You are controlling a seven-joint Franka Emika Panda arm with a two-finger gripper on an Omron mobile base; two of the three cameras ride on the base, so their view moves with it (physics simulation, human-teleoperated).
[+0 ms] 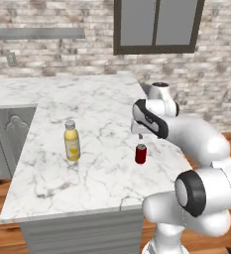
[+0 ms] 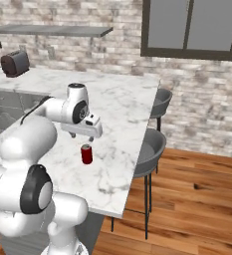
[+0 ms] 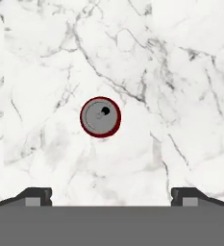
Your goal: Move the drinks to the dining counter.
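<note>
Dining counter (image 1: 47,183): white, grey-veined marble peninsula on a grey panelled base; carries both drinks.

Red can (image 1: 141,154): upright on the counter near its stool-side edge, silver top facing the hand camera. It stands free, nothing touching it, so it reads as delivered.

Yellow bottle (image 1: 72,142): upright, pale cap on, well apart from the can and nearer the opposite edge; also standing free.

Gripper (image 2: 82,136): hangs directly above the can, pointing straight down. Fingers (image 3: 36,196) spread wide and released, grasping nothing; the can sits centred between them, below.

Stools (image 2: 152,144): two grey seats tucked along the counter's outer edge.

Toaster (image 2: 14,63): on the far worktop.

Judgement: both drinks placed; task looks essentially complete.
</note>
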